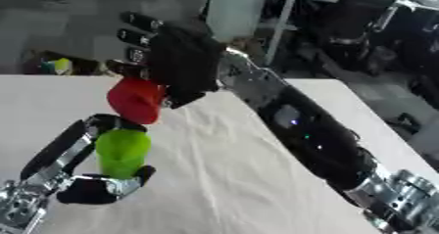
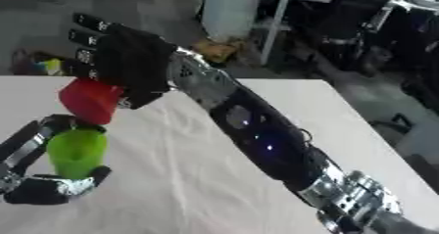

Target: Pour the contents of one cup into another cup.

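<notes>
A green cup (image 1: 123, 153) is held upright above the white table (image 1: 223, 179) at the lower left. My left hand (image 1: 90, 179) is shut on it, fingers and thumb curled round its sides. Just above it a red cup (image 1: 135, 100) is tipped steeply, its mouth turned down toward the green cup's rim. My right hand (image 1: 176, 61) is shut on the red cup from behind, its black back facing me and hiding the cup's far side. What is inside either cup is not visible.
The table's far edge runs just behind the hands, its right edge (image 1: 377, 125) slants down the right side. Beyond lie a grey floor, a white table leg (image 1: 279, 30) and dark chairs. A small yellow-green object (image 1: 58, 65) sits off the table at far left.
</notes>
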Available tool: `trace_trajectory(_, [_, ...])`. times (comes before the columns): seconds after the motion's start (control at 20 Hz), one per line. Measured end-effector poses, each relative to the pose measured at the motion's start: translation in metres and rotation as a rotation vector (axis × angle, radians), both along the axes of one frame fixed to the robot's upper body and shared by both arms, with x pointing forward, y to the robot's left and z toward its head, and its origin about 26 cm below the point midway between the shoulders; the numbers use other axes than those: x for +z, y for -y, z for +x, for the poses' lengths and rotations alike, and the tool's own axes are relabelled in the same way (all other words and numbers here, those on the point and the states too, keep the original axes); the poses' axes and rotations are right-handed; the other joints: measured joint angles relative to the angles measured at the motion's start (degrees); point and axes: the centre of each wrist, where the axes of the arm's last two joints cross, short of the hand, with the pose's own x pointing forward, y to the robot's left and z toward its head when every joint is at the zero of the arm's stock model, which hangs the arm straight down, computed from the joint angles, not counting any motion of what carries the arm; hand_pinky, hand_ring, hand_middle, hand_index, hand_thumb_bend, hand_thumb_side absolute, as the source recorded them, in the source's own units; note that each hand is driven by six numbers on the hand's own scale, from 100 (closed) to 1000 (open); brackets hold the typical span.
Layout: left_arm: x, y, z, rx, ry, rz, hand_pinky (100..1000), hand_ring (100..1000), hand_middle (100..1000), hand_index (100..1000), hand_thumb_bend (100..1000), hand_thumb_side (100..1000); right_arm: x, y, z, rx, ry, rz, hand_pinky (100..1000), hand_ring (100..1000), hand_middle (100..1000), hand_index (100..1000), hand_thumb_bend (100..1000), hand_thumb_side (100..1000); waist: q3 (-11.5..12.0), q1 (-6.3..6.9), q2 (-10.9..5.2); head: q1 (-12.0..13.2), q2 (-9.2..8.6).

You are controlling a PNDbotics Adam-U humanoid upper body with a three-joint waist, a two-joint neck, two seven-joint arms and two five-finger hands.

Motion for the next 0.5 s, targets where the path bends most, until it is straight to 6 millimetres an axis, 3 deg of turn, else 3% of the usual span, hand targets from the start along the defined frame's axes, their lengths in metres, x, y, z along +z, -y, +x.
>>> trace_trajectory(0.5, [-0.0011, -0.0004, 0.0008, 0.012, 0.008, -0.003, 418, 386, 541, 726, 100, 263, -0.0001, 0.0004, 0.0002, -0.001, -0.015, 0.015, 745, 632, 792, 756, 100, 556, 0.0, 0.05, -0.14, 0.0, 0.00])
